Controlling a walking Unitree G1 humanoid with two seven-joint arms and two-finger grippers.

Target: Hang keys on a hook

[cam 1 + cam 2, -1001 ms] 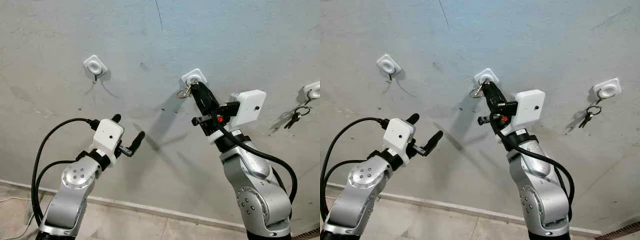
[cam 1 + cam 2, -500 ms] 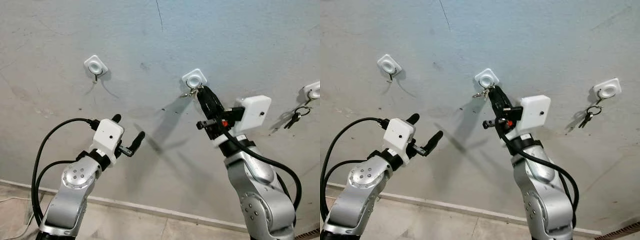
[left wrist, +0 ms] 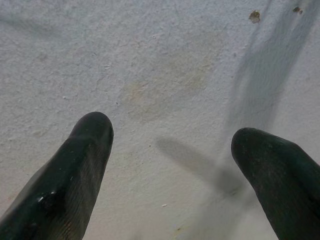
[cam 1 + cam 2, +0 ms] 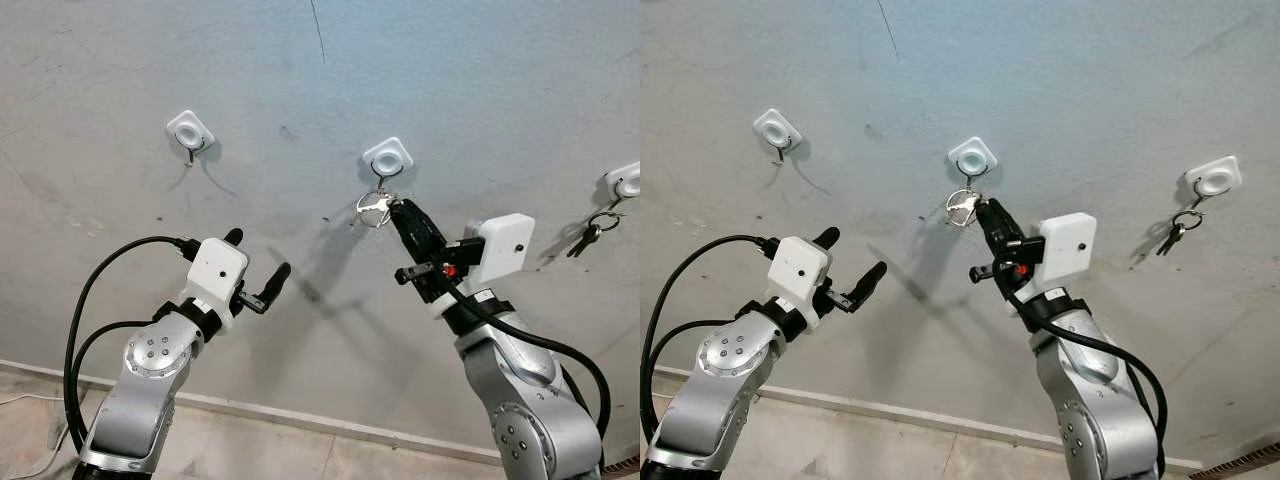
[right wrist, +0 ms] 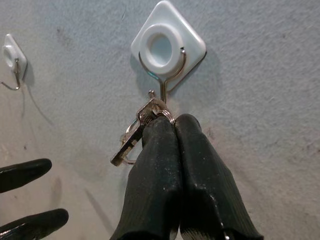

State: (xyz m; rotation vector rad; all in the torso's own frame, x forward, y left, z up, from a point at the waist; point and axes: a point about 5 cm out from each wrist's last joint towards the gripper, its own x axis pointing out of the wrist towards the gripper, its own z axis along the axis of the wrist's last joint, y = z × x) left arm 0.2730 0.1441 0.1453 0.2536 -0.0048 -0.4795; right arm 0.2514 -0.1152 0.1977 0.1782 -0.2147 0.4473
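Note:
My right gripper (image 4: pixel 399 209) is shut on the ring of a small bunch of silver keys (image 4: pixel 373 207), held against the grey wall just below the middle white hook (image 4: pixel 388 158). In the right wrist view the shut fingertips (image 5: pixel 161 125) pinch the key ring (image 5: pixel 156 107) right at the lower end of the wire hook (image 5: pixel 162 89); the keys (image 5: pixel 131 142) hang off to one side. I cannot tell whether the ring sits over the hook's tip. My left gripper (image 4: pixel 257 254) stands open lower left, facing bare wall, with nothing between its fingers (image 3: pixel 85 150).
An empty white hook (image 4: pixel 190 130) is on the wall at upper left. A third hook (image 4: pixel 625 182) at the far right carries another bunch of keys (image 4: pixel 590 232). A skirting strip (image 4: pixel 300 418) runs along the wall's foot.
My right gripper has come down and back from the middle hook's plate with the keys; the keys now hang just under the hook. The left arm has not moved.

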